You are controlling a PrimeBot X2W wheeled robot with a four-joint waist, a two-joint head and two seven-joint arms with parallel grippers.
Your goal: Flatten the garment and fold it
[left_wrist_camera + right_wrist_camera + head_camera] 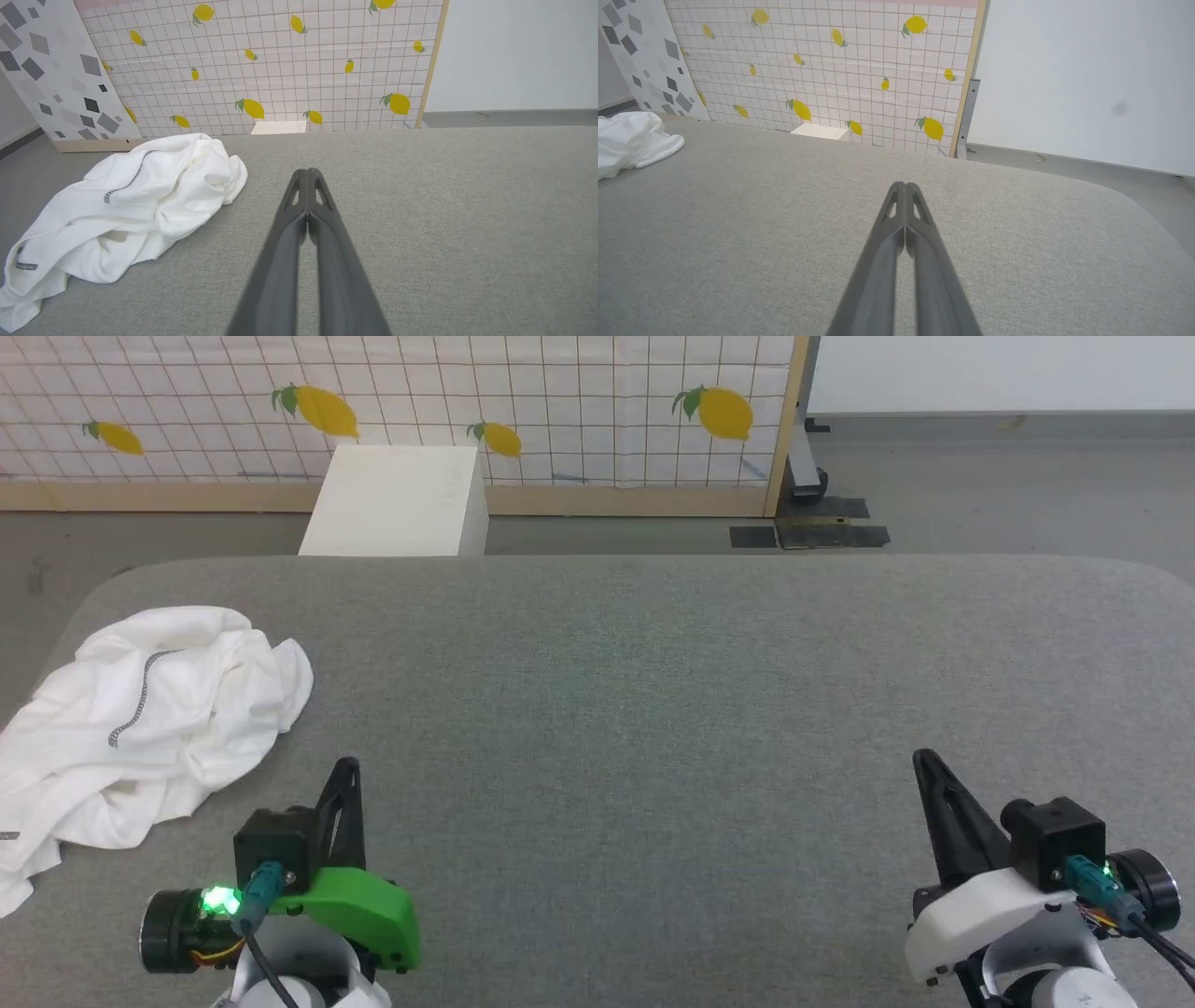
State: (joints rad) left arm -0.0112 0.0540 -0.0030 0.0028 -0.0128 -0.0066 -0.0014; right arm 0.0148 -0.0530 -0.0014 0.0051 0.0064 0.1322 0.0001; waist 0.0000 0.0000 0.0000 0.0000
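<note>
1. the garment (140, 719) lies crumpled in a heap at the left end of the grey table (653, 691), close to its rounded left edge. in the head view part of the cloth runs off the picture's left side.
2. a dark zigzag seam crosses the top fold of the heap. the left wrist view shows another short strip of stitching at its near end.
3. the left gripper (347, 767) is at the near left, over the table, just right of the garment's near part and apart from it. its two fingers are pressed together to the tips and hold nothing.
4. the right gripper (924, 761) is at the near right, well apart from the garment. its fingers are closed too, and empty.
5. both grippers point toward the far side of the table, over bare grey fabric.
6. beyond the far edge a white box (397, 502) stands on the floor, in front of a tiled panel (579, 429) printed with lemons.
</note>
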